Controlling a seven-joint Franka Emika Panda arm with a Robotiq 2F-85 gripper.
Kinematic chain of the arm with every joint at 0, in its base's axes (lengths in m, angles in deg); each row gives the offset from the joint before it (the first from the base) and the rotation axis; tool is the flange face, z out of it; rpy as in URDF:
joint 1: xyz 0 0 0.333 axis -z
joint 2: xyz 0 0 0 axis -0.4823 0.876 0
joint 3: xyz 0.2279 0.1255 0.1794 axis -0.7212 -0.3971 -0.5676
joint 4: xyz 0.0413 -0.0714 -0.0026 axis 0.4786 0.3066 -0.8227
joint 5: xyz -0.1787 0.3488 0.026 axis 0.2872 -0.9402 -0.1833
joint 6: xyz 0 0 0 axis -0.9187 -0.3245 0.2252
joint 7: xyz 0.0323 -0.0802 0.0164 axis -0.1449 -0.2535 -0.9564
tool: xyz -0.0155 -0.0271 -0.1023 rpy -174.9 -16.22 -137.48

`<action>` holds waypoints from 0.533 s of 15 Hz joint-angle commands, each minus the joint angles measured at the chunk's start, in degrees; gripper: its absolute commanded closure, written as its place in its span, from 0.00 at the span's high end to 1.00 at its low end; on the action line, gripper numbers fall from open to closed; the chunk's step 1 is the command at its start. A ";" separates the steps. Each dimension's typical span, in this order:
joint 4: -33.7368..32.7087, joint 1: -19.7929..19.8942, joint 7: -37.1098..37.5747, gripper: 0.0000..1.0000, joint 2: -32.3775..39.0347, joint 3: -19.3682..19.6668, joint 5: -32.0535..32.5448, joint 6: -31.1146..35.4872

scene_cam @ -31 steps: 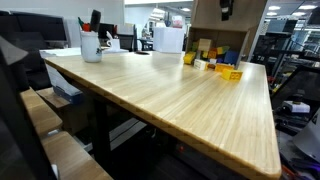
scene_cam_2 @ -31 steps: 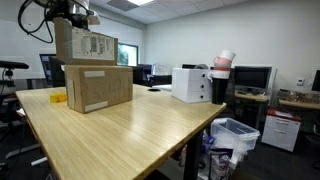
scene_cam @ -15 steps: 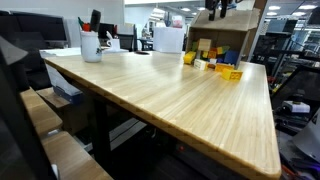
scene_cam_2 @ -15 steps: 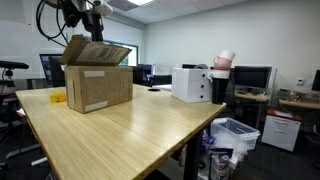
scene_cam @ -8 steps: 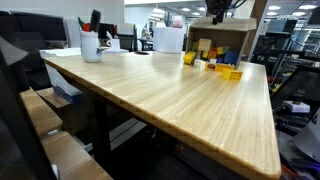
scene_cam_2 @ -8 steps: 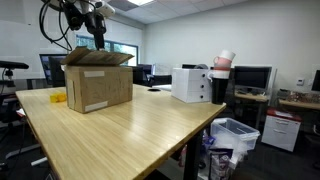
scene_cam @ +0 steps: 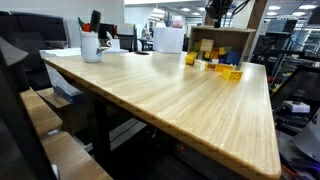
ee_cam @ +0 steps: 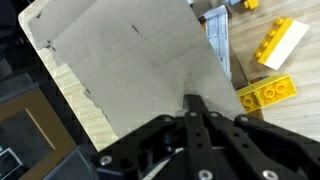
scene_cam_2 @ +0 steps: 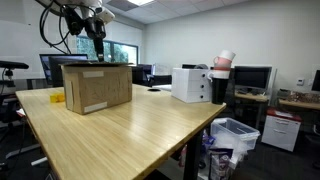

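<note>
A brown cardboard box (scene_cam_2: 97, 86) stands on the far end of the wooden table (scene_cam_2: 130, 135), its top flaps folded down flat. My gripper (scene_cam_2: 101, 55) hangs right over the box top, shut with nothing between its fingers. In the wrist view the closed fingertips (ee_cam: 190, 101) point at the flat cardboard flap (ee_cam: 130, 60); whether they touch it I cannot tell. In an exterior view the gripper (scene_cam: 214, 18) shows above the box (scene_cam: 225, 42). Yellow toy bricks (ee_cam: 266, 93) lie on the table beside the box, also visible as yellow bricks (scene_cam: 229, 71).
A white cup holding pens (scene_cam: 91, 46) stands at the table's far corner. A white drawer unit sits on the table, with monitors and a bin (scene_cam_2: 236, 135) near the table's end. A small yellow item (scene_cam_2: 59, 97) lies beside the box.
The box's raised flap has gone from upright to folded flat on top. My gripper came down toward the box top and went from open to shut.
</note>
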 commanded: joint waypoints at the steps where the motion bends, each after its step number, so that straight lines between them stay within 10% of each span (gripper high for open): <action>1: 1.68 -0.21 1.51 0.00 0.58 -0.66 0.51 -0.47; 8: 2.27 -0.58 1.45 0.00 0.99 -1.09 1.04 1.76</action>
